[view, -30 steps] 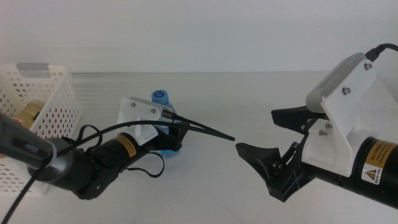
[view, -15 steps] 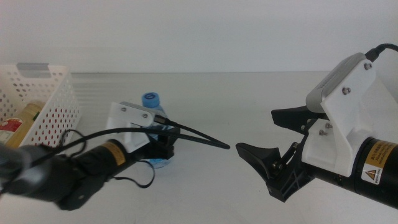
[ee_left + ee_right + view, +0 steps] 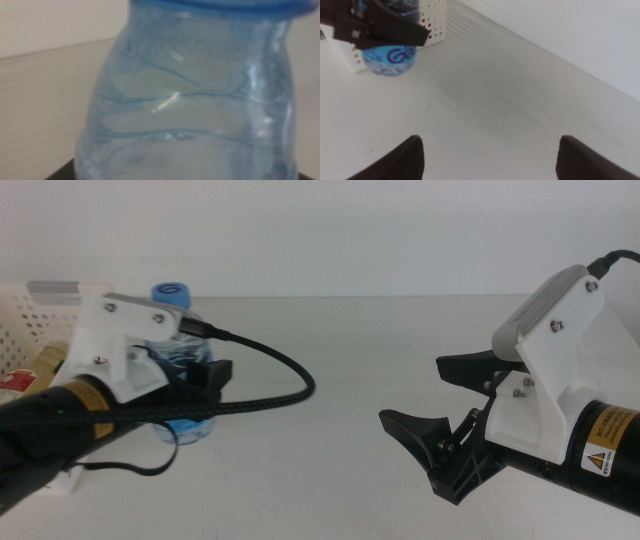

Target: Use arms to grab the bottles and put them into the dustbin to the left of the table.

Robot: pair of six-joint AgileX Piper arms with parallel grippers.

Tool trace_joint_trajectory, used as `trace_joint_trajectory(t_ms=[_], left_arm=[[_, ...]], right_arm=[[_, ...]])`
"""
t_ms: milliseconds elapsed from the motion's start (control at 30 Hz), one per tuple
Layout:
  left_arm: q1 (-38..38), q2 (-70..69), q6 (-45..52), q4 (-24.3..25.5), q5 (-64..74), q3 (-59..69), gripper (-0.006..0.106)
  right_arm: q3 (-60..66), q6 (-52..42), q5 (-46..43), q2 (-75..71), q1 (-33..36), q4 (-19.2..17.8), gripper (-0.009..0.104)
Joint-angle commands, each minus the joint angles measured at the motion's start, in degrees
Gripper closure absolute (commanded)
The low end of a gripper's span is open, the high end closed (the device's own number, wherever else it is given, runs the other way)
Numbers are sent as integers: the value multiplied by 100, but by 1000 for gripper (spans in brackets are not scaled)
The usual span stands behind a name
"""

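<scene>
Left gripper clamped on blue-capped water bottle, held upright just beside dustbin at table's left edge. Right gripper waiting near right edge, jaws spread, holding nothing.

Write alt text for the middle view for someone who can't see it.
The left gripper holds a blue-capped water bottle beside the white dustbin. The right gripper waits open over the white table.

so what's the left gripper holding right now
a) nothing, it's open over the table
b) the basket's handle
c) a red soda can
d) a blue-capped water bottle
d: the left gripper is closed around the blue-capped water bottle, carrying it beside the white basket, while the right gripper waits open.
</scene>
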Motion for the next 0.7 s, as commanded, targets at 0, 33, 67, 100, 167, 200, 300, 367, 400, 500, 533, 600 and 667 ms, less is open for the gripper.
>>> trace_joint_trajectory(t_ms=[0,33,67,100,167,200,300,367,400,500,533,600,667], left_arm=[[0,-433,-646,407,-159,-298,97],[0,-497,-800,606,-108,-327,97],[0,-569,-987,778,-78,-347,97],[0,-631,-1142,931,-78,-366,97],[0,-696,-1345,1164,-109,-406,97],[0,-704,-1376,1252,-151,-421,97],[0,-704,-1398,1291,-163,-447,97],[0,-704,-1398,1291,-141,-447,97],[0,-704,-1398,1266,-142,-447,97],[-33,-704,-1210,680,25,-473,97],[-70,-704,-924,393,247,-508,97],[-193,-704,83,-488,961,-668,97],[-291,-698,2028,-2068,2096,-1067,100]], right_arm=[[-125,-31,-443,-114,19,-15,16],[-125,-31,-443,-114,19,-15,16],[-125,-31,-443,-114,19,-15,16],[-125,-31,-443,-114,19,-15,16],[-125,-31,-443,-114,19,-15,16],[-125,-31,-443,-114,19,-15,16],[-125,-31,-443,-114,19,-15,16],[-125,-31,-443,-114,19,-15,16],[-125,-31,-443,-114,19,-15,16],[-125,-29,-443,-108,13,-15,16],[-125,-29,-443,-108,13,-15,16],[-125,-29,-443,-108,13,-15,16],[-125,-29,-443,-108,13,-15,16]])
